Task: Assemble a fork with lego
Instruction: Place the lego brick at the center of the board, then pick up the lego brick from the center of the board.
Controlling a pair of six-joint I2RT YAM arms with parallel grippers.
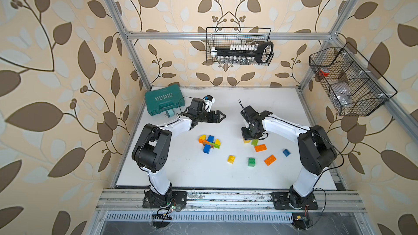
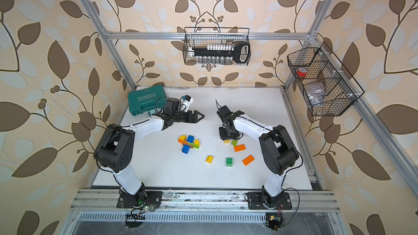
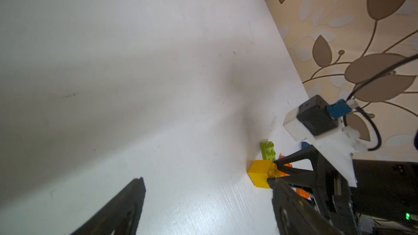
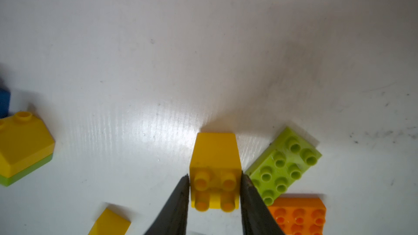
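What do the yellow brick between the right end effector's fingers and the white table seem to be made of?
Yellow brick: moulded plastic, smooth, slightly glossy; even colour, round studs, crisp edges. White table: perhaps corrugated plastic board, semi-matte; fine parallel ribs show in the glare, with grey scuffs. It could also be a painted panel.

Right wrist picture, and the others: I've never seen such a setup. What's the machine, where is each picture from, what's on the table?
Two robot arms stand at a white table; each ends in a two-fingered pincer. Both top views look down on everything; each wrist view comes from a camera on an arm. A part-built brick cluster lies mid-table, loose bricks beside it, a teal case in the far corner. The left pincer is open, holding nothing. The right pincer straddles a yellow brick lying on the table; whether it grips is unclear.
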